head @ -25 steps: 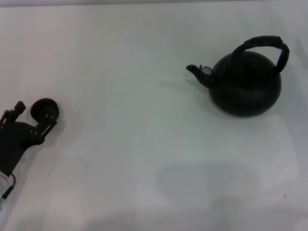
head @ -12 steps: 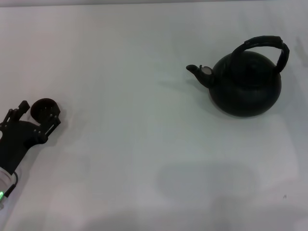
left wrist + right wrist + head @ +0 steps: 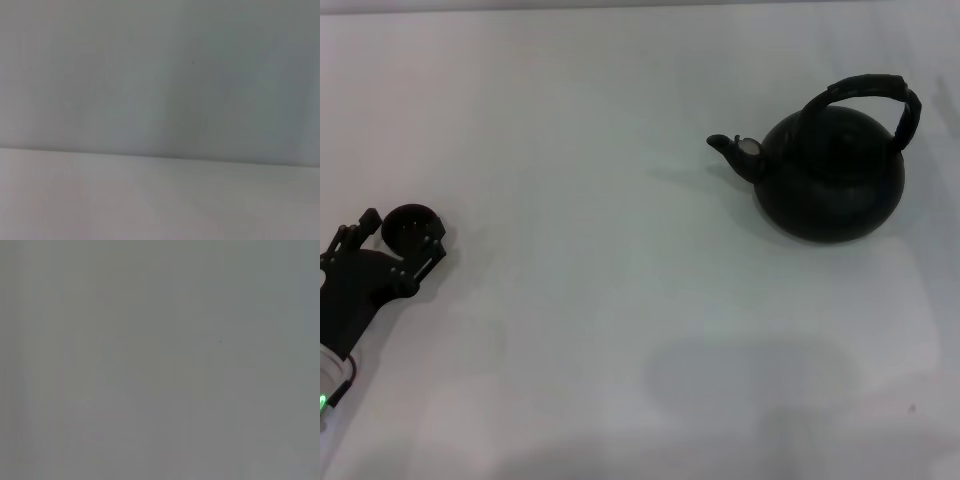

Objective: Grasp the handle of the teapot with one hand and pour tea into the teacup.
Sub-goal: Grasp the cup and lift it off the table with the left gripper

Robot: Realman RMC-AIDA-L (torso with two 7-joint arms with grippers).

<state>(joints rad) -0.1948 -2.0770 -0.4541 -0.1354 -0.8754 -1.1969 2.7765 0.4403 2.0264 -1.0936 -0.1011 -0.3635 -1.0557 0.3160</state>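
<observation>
The teapot [image 3: 832, 180] stands at the right of the white table, round and matte black, its short spout [image 3: 728, 147] pointing left. Its thick ribbed handle [image 3: 868, 88] arches over the top, and nothing touches it. Far to the left sits the tiny dark teacup [image 3: 412, 222], upright with its inside showing. My left gripper [image 3: 404, 232] reaches in from the lower left edge, one finger on each side of the teacup and still open. My right gripper is out of view. Both wrist views show only blank pale surface.
A wide stretch of bare white table [image 3: 620, 300] lies between the teacup and the teapot. The teapot stands close to the right edge of the head view.
My left gripper has slid a little forward around the teacup. The teacup has shifted slightly left and shows more of its inside. The teapot has not moved.
</observation>
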